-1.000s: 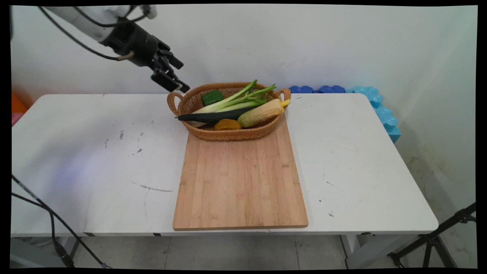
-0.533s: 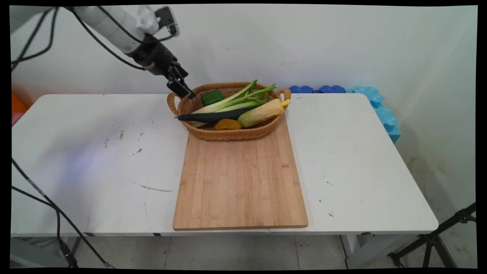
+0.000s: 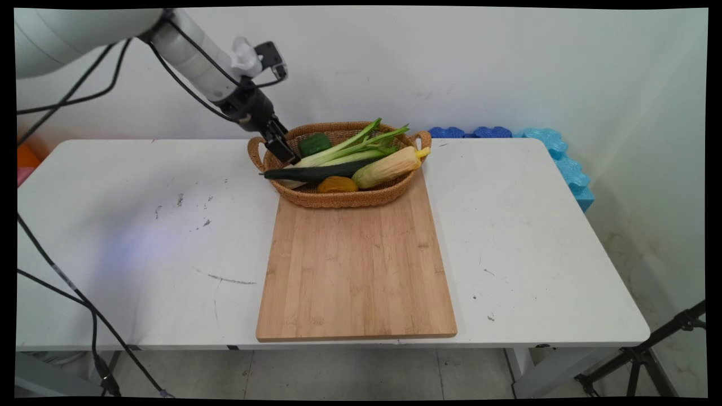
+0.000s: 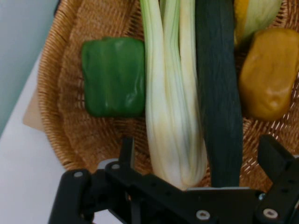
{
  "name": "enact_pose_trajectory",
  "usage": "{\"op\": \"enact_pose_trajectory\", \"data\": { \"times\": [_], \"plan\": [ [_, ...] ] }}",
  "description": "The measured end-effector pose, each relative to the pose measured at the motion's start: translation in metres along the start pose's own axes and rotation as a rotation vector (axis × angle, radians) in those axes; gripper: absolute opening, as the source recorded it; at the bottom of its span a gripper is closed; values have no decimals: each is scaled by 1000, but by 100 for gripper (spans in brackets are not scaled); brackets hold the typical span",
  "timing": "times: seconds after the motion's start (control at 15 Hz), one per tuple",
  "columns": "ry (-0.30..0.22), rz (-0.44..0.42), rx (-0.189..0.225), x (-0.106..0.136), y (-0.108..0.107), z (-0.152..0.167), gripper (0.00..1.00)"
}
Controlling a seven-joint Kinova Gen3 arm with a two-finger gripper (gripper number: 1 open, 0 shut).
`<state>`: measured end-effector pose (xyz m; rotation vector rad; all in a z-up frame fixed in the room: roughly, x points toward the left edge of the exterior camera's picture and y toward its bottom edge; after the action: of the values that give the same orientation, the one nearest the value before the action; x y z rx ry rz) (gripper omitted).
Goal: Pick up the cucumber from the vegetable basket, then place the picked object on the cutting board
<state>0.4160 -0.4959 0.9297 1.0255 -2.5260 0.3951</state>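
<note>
White wall behind, white table (image 3: 141, 237) scuffed with dark marks, blue foam blocks (image 3: 555, 152) at its far right corner. Wooden cutting board (image 3: 356, 265) lies flat mid-table, reaching the near edge. Wicker basket (image 3: 293, 194) with two handles sits on the board's far end. Inside it: celery-like pale green stalk bunch (image 3: 344, 151) lying lengthwise, dark green cucumber (image 3: 316, 172) just beside it on the near side, corn cob in husk (image 3: 389, 166) at right, green bell pepper (image 3: 314, 144) at the far side, yellow-orange pepper (image 3: 337, 184) at the near wall. Arm comes in from upper left, black cables hanging. Gripper (image 3: 285, 151) hovers over the basket's left end, angled down. Hand view: gripper (image 4: 201, 163) fingers spread wide apart, holding nothing, one finger (image 4: 126, 151) near the green pepper (image 4: 114, 77), the other at far right; stalk bunch base (image 4: 175, 140) and cucumber end (image 4: 222, 116) lie between them. Yellow-orange pepper (image 4: 268, 74) right of the cucumber.
</note>
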Motion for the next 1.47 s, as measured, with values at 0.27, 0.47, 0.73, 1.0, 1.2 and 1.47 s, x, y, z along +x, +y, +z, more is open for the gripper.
{"op": "enact_pose_trajectory", "data": {
  "times": [0.27,0.47,0.73,1.0,1.2,1.47],
  "plan": [
    [-18,-32,-29,3,4,24,100],
    [-28,-46,-50,5,8,37,100],
    [-35,-53,-64,6,11,48,100],
    [-37,-43,-72,7,12,56,0],
    [-38,-30,-75,8,14,59,0],
    [-30,-10,-73,10,17,55,0]
  ]
}}
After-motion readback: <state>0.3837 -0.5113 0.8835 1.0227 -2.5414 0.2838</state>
